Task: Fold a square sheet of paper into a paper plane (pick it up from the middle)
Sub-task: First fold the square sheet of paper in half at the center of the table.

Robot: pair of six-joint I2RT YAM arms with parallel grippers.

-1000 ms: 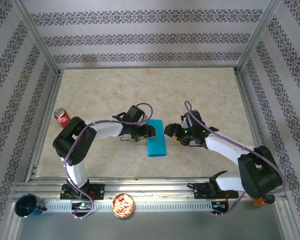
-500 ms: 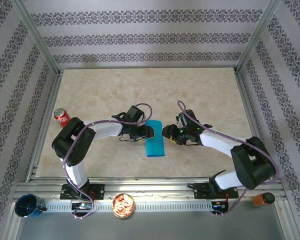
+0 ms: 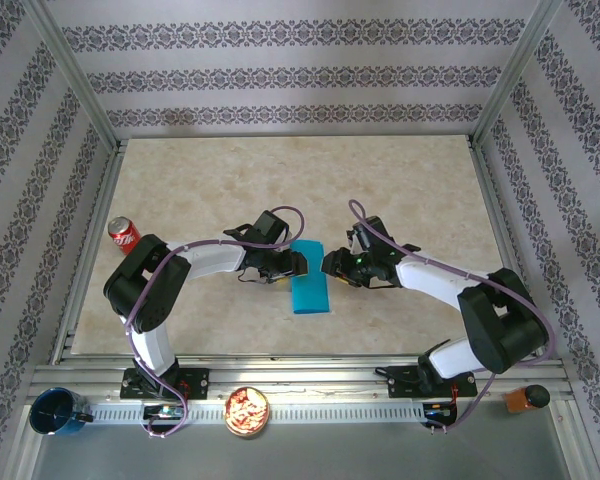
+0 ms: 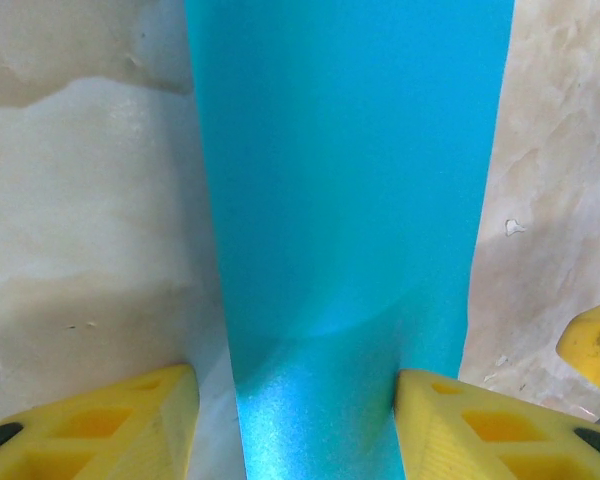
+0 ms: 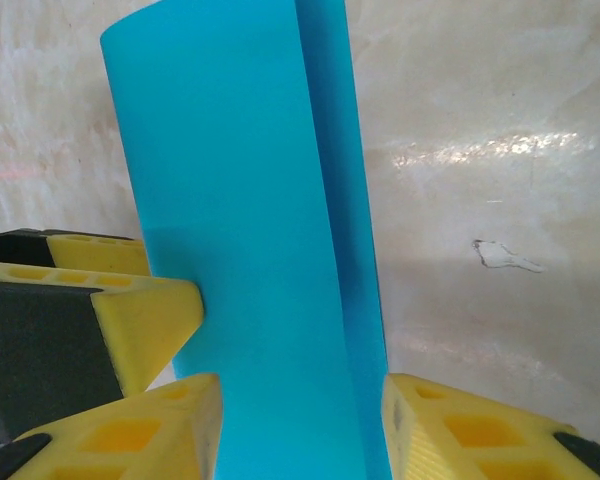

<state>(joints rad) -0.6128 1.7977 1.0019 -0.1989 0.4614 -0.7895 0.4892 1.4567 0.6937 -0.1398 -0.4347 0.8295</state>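
The square sheet of paper (image 3: 311, 288) lies on the table as a folded turquoise strip, running toward the near edge. My left gripper (image 3: 292, 264) is at the strip's far left edge. In the left wrist view the paper (image 4: 350, 200) runs between its fingers; the right finger (image 4: 480, 425) touches the edge and the left finger stands slightly off. The left gripper (image 4: 292, 440) is open. My right gripper (image 3: 330, 266) is at the strip's far right edge. In the right wrist view the paper (image 5: 250, 200) passes between the yellow fingers (image 5: 480, 435). The right gripper (image 5: 300, 440) is open, partly narrowed.
A red soda can (image 3: 124, 235) stands at the table's left edge. A dark blue cup (image 3: 52, 412) and a bowl of snacks (image 3: 247, 410) sit on the near rail, with an orange object (image 3: 525, 398) at the near right. Patterned walls enclose the table.
The right gripper has moved left up to the paper's right edge and its jaws have narrowed. The left gripper has stayed put.
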